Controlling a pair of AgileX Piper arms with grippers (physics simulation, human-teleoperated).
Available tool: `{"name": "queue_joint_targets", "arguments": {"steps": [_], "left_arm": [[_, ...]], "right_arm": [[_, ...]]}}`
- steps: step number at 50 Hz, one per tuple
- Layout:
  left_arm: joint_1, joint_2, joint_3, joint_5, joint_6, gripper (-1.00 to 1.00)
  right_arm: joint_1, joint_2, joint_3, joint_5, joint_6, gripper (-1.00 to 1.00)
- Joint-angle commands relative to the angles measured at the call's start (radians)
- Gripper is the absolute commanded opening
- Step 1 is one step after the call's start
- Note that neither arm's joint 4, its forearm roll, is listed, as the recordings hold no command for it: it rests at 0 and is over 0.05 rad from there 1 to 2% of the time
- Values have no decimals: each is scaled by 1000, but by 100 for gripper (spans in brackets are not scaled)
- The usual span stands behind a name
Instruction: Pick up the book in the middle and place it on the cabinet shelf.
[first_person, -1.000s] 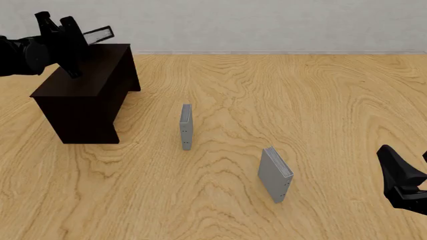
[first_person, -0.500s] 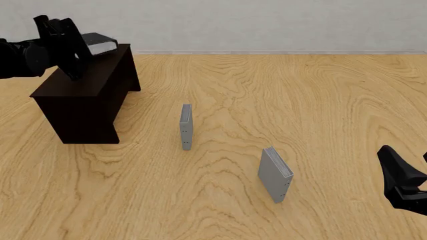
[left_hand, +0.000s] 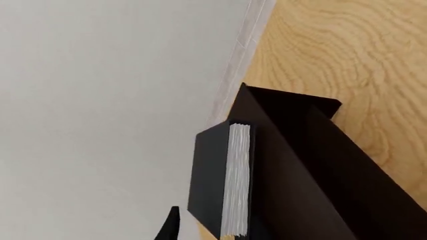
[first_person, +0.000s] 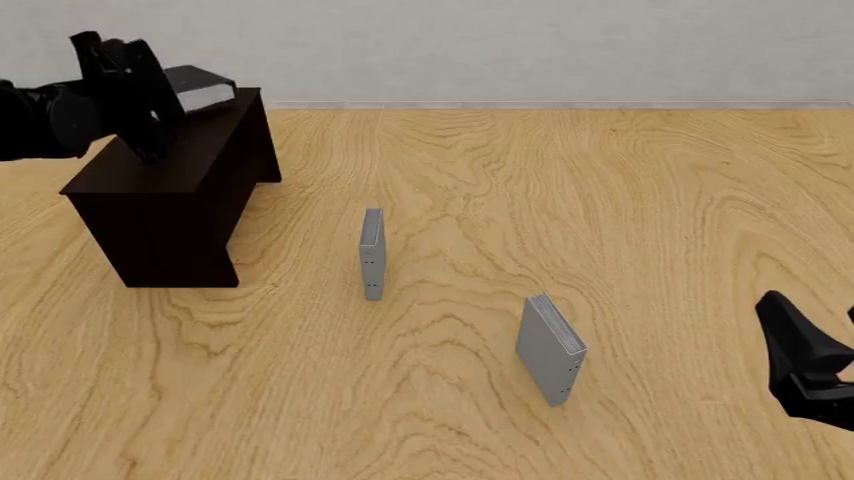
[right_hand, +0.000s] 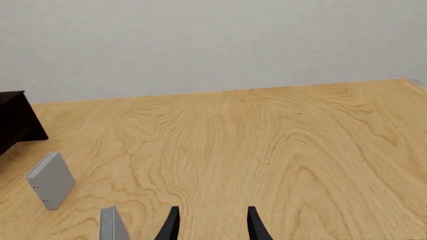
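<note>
Since a second ago, book (first_person: 196, 88) tipped flat onto cabinet shelf (first_person: 174, 150), my left gripper (first_person: 131, 90) perhaps pinching it, grip unclear; right gripper (right_hand: 210, 222) spread; overhanging edge risks toppling.

The light wooden table (first_person: 534, 200) shows swirling grain, smooth and matt. The dark brown wooden cabinet (first_person: 167, 200) looks matt; the black hardcover book's (left_hand: 210, 180) white page edges seem papery.

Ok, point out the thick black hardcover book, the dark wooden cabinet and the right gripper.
Thick black hardcover book (left_hand: 239, 180), left wrist view, white page edges.
Dark wooden cabinet (first_person: 160, 235), front view, near side wall.
Right gripper (right_hand: 211, 221), right wrist view, between fingertips.
</note>
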Motion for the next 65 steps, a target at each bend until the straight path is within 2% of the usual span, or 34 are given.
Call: {"name": "queue_joint_targets", "arguments": {"steps": [1, 6, 18, 28, 39, 41, 56, 65], "left_arm": [[-29, -15, 141, -21, 19, 100], [-32, -46, 210, -60, 32, 100], [-70, -103, 273, -73, 31, 100], [-100, -148, 354, -108, 57, 100], [-118, -187, 395, -128, 63, 100], [-139, -212, 395, -105, 35, 100], [-222, -300, 465, -118, -14, 100], [-292, -411, 502, -95, -68, 100]], "right_arm": [[-10, -12, 0, 11, 4, 100], [-8, -10, 0, 9, 4, 100], [-10, -5, 0, 6, 1, 100], [-9, -11, 0, 12, 2, 100], [-8, -8, 0, 9, 1, 100], [-7, -12, 0, 13, -1, 100], [-9, -23, 0, 25, 0, 100], [-7, -20, 0, 22, 0, 100]]}}
